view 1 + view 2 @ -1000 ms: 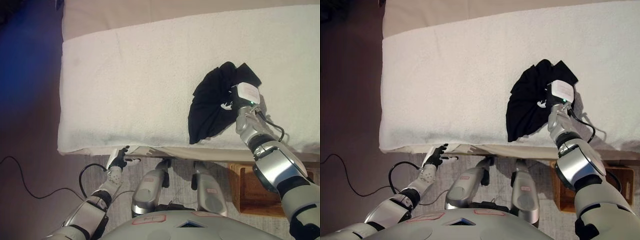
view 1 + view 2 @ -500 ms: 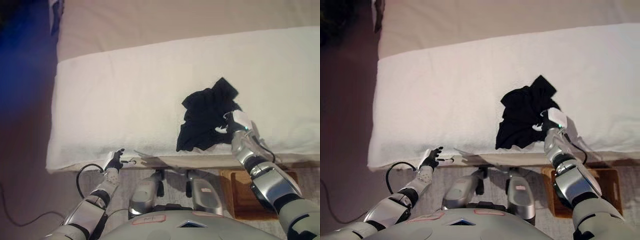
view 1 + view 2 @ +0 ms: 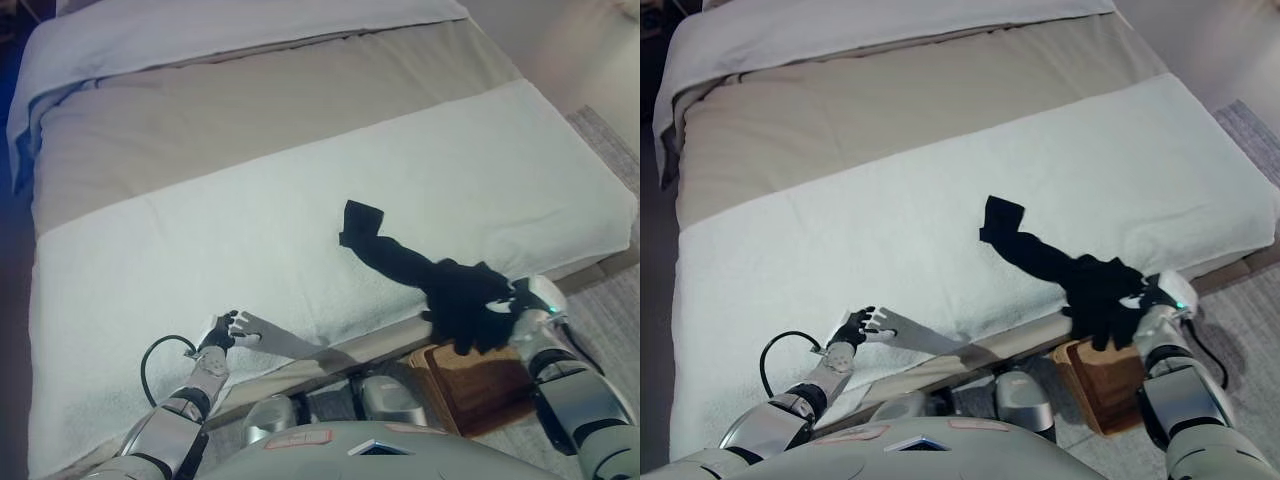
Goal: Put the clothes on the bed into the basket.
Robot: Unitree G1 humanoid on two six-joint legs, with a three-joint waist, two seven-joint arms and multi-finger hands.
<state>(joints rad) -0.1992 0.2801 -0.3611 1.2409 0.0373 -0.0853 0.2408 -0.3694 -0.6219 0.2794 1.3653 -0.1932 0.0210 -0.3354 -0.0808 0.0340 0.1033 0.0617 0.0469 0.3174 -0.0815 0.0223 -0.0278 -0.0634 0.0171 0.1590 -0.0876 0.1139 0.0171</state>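
Two robot hands show here, one on each side. On the left, the left robot hand (image 3: 222, 330) rests low at the near edge of the bed (image 3: 200, 230) with its fingers spread and nothing in it; it seems to be waiting out of the way while the other one works. In the middle, the white blanket (image 3: 150, 260) covers the near half of the bed. On it lies the far end of the black clothes (image 3: 400, 262), stretched out in a long strip toward the right. The strip looks pulled tight because its near end is bunched up at the right robot hand (image 3: 1145, 305), which sits just off the near right edge of the bed. That hand's fingers are closed on the dark cloth. Right below it, on the floor, stands the brown basket (image 3: 470, 385), so the cloth probably only needs to come off the bed and drop in.
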